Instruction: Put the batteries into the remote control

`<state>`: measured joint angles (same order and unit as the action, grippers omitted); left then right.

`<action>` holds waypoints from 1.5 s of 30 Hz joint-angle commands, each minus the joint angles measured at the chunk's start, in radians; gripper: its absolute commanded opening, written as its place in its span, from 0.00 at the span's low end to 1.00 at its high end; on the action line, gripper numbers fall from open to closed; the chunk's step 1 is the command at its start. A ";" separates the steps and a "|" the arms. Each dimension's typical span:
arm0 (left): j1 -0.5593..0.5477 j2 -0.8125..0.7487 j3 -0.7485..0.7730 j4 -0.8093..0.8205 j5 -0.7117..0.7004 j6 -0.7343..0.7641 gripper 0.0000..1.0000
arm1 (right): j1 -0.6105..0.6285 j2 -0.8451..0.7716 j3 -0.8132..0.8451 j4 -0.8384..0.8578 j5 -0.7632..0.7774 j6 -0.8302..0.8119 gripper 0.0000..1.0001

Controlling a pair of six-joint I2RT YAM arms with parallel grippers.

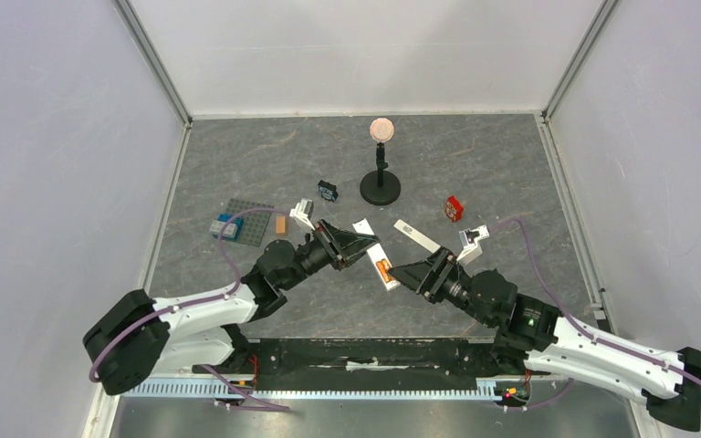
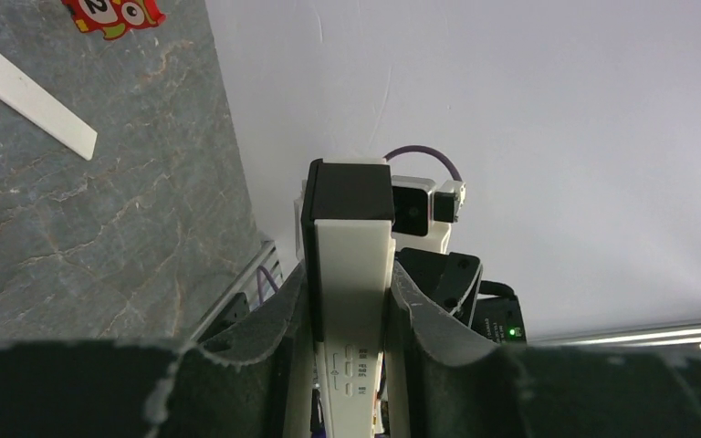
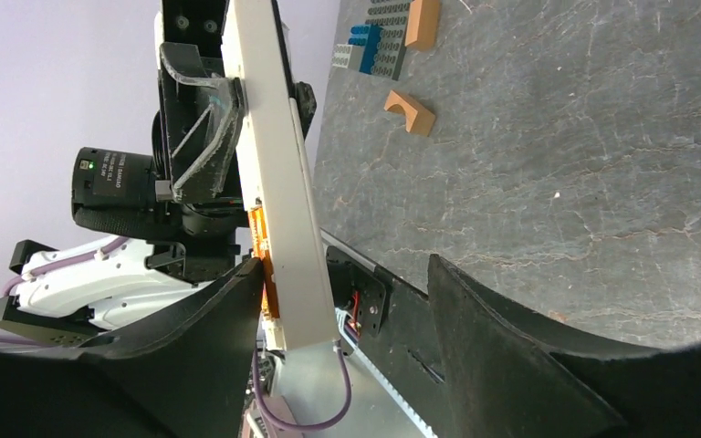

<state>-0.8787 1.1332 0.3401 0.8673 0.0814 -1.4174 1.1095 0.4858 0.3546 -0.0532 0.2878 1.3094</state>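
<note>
L gripper (image 2: pixel 349 301) was clamped on remote (image 2: pixel 354 246), its lower end cut off. R gripper (image 3: pixel 345 274) jaws stood apart around it; batteries (image 3: pixel 263 265) showed only as orange edge.

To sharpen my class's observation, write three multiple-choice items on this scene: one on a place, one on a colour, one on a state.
1. Where is the remote control? A on the table; B in the left end effector; C on the stand.
2. The batteries are: A green; B blue; C orange.
3. The right end effector is: A open; B shut on a battery; C shut on the stand.
Key: B, clamped there; C, orange cylinders sit in the remote control; A, its jaws stand wide apart.
</note>
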 commanded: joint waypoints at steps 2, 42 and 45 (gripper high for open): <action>-0.008 -0.063 0.072 -0.101 0.029 0.144 0.02 | 0.000 -0.001 0.076 -0.025 0.012 -0.100 0.69; 0.005 -0.169 0.068 -0.518 -0.192 0.328 0.02 | 0.007 0.632 0.439 -0.202 -0.132 -0.744 0.73; 0.007 -0.167 0.059 -0.518 -0.194 0.316 0.02 | 0.009 0.660 0.433 -0.182 -0.144 -0.768 0.68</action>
<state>-0.8787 0.9623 0.3943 0.3225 -0.0784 -1.0615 1.1107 1.1236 0.7582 -0.2687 0.1654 0.6090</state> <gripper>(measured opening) 0.336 0.709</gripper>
